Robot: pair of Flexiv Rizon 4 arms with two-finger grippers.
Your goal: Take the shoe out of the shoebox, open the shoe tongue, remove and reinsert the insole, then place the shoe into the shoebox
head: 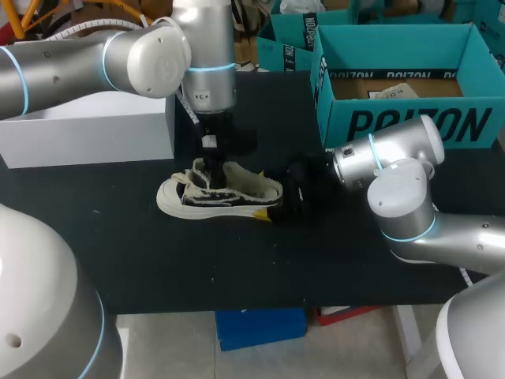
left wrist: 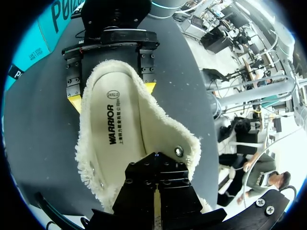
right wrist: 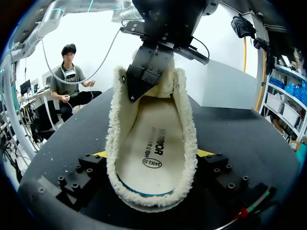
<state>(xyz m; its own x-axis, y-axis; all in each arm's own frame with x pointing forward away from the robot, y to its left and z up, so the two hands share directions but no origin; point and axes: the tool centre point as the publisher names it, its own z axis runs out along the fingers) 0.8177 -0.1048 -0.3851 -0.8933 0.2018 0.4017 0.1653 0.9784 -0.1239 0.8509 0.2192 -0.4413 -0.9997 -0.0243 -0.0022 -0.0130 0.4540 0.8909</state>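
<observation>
The fleece-lined cream shoe (head: 225,193) lies mid-way across the black tabletop (head: 237,268), its long axis side to side. The right gripper (head: 272,207) clamps its heel. The left gripper (head: 214,170) stands over the tongue end with its fingers pressed together.

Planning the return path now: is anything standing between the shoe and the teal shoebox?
No loose object does. Only my right arm lies across that stretch of table, its hand shut on the shoe at the heel. The shoebox is open on top.
</observation>
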